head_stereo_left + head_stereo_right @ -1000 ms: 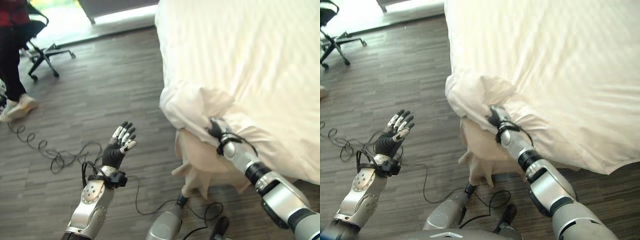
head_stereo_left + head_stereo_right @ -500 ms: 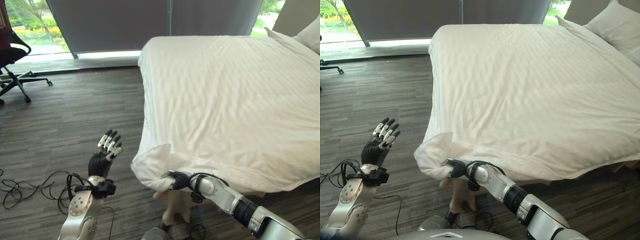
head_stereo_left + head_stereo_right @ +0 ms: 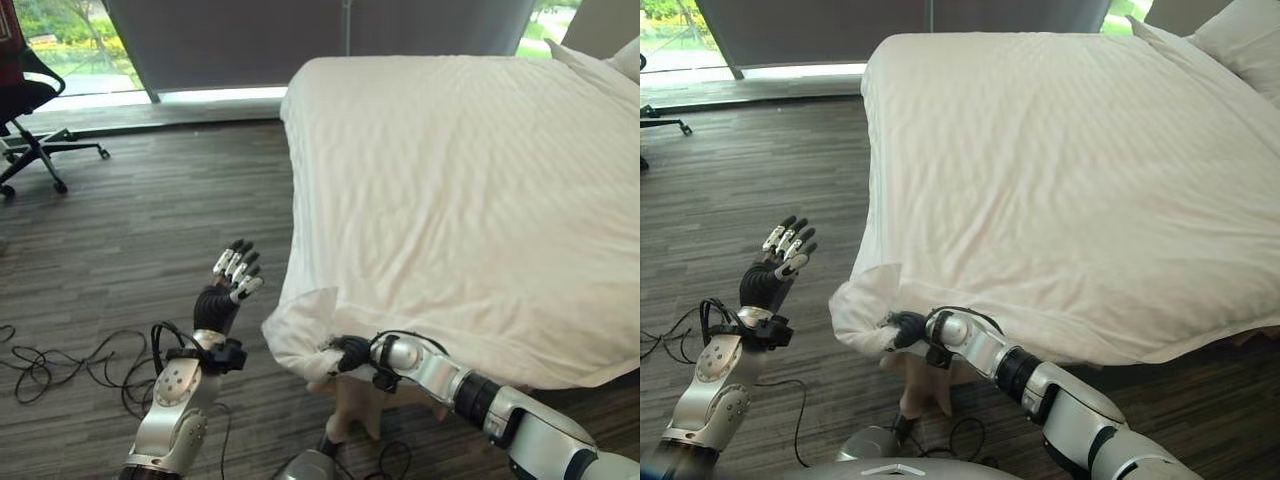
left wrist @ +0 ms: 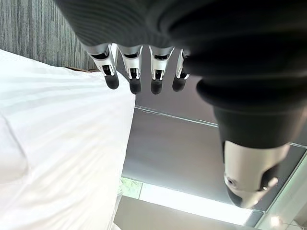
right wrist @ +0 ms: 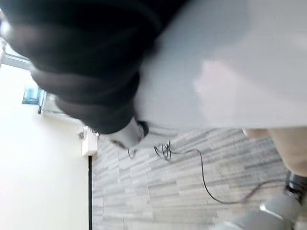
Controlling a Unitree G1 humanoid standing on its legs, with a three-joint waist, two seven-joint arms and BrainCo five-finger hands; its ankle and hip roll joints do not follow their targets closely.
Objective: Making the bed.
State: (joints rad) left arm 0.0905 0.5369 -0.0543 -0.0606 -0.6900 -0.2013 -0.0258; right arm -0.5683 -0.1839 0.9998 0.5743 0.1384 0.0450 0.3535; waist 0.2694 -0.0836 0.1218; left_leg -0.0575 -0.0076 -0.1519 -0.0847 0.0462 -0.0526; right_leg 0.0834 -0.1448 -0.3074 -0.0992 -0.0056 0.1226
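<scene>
A white duvet covers the bed, smooth over most of its top. Its near left corner is bunched and hangs over the bed's edge. My right hand reaches in low from the right and is half open at that bunched corner; the right wrist view has white cloth pressed against the hand. My left hand is raised over the wooden floor, left of the bed and apart from it. Its fingers are straight and hold nothing.
A beige bed skirt hangs below the bunched corner. A pillow lies at the bed's far right. A black office chair stands at the far left by the window. Wooden floor lies open left of the bed.
The camera has swung up from the bed corner to take in the whole bed. My right hand is still at the duvet corner. My left hand stays raised and open.
</scene>
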